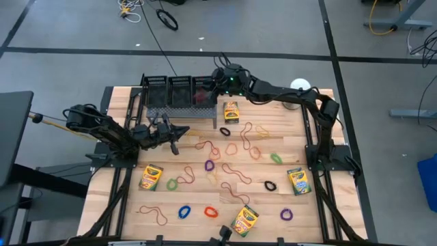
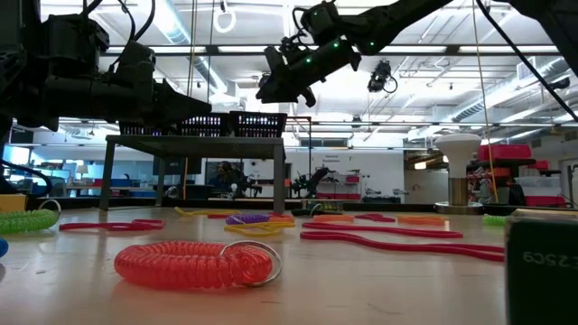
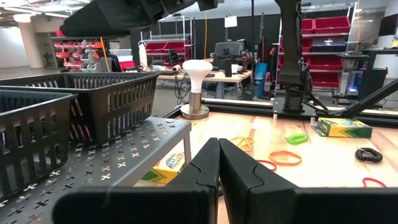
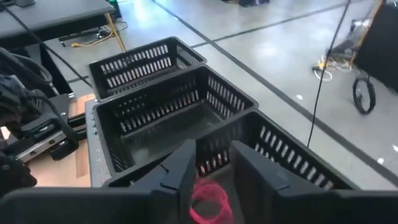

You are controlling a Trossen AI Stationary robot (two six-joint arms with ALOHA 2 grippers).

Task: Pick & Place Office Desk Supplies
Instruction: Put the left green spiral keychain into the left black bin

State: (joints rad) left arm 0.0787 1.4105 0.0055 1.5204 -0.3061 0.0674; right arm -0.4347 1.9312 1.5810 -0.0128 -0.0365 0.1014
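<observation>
A red rubber-band loop [image 4: 208, 200] lies in the right-hand one of three black mesh baskets [image 4: 166, 106] that stand in a row on a perforated metal shelf [image 3: 118, 163] at the far edge of the wooden table [image 1: 198, 198]. The right gripper [image 4: 212, 163] hangs directly above that loop with its fingers parted and nothing between them; the loop is free of it. In the high view the right arm reaches from the table's right side across to the baskets. The left gripper [image 3: 219, 163] sits just in front of the shelf, fingers pressed together and empty. More rubber-band loops in tan, red, blue, purple, green and black are scattered over the table, with a red coiled one [image 2: 194, 264] nearest the low camera. Four crayon boxes [image 1: 231, 111] lie among them, one just to the right of the shelf. A white ball on a metal base [image 3: 197, 87] stands at the far right corner.
</observation>
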